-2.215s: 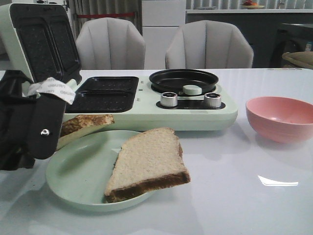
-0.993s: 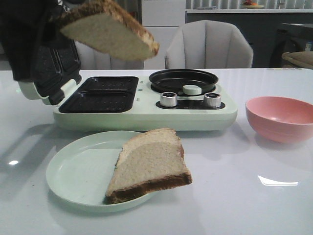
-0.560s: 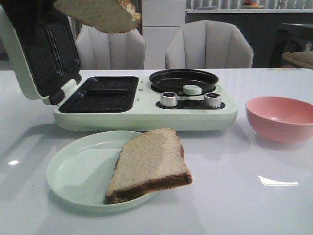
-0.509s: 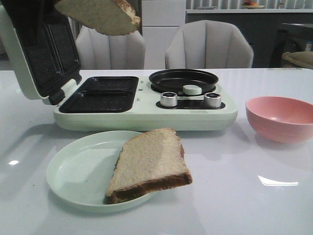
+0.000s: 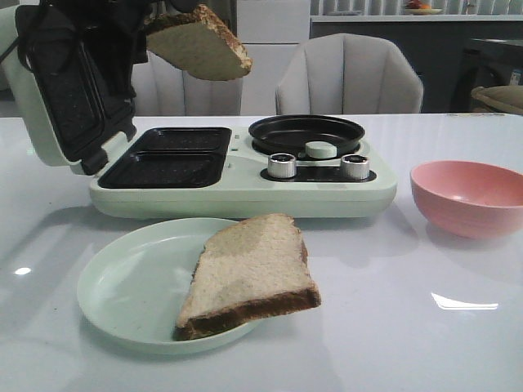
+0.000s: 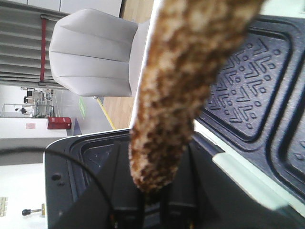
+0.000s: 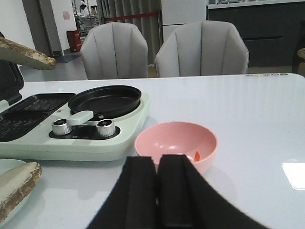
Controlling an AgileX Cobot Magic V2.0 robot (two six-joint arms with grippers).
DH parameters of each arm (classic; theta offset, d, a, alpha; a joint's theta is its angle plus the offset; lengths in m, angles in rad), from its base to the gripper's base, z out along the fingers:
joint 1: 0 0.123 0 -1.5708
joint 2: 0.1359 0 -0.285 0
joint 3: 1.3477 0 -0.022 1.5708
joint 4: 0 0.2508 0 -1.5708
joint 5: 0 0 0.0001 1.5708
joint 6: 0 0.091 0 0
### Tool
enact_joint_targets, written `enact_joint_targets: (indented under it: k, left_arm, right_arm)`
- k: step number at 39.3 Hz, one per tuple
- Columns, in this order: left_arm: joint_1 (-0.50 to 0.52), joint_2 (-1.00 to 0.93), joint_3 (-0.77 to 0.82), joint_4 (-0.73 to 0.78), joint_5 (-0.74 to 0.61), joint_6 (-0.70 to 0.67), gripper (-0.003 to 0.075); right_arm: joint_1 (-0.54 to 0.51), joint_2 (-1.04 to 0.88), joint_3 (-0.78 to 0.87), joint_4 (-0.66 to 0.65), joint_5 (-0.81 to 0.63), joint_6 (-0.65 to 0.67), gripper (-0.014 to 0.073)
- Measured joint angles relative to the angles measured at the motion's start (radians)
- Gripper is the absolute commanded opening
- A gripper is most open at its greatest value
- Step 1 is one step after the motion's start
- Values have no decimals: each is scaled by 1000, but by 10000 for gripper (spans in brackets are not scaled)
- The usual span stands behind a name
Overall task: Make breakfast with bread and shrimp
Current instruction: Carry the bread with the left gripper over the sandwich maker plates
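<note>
Worktop [image 5: 425,343]: unchanged. Grill [image 5: 245,175], lid open: not moved. Plate [image 5: 122,286], in front of the grill: second slice [image 5: 249,273] lies flat as before, dark crust toward the camera. Bowl [image 5: 470,196], right of the grill: the shrimp [image 7: 197,155] lies inside it. Left gripper [image 5: 122,33], above the grill's left end, has come into view, pinching the held slice [image 5: 200,45]; that slice sits lower than a half-second ago, long axis sloping down, free end pointing right. Right gripper [image 7: 159,167]: fingers slightly apart, near the bowl.
</note>
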Motion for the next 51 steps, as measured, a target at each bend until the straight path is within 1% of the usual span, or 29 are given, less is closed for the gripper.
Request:
enact_joint_targets:
  k: [7,15,29,36,51]
  left_arm:
    - [26,75,-78,0,16,0,114]
    - [50,145,-129,0,38,0,114]
    - [72,230,-143,0,38,0,114]
    - [72,258,-143,0,16,0,115]
    - [72,284,-125,-61,5,0,122]
  right_arm:
    - [0,0,0,0,0,0,150]
    - [0,0,0,0,0,0,150]
    - [0,0,0,0,0,0,150]
    - [0,0,0,0,0,0,150]
    - [0,0,0,0,0,0,150]
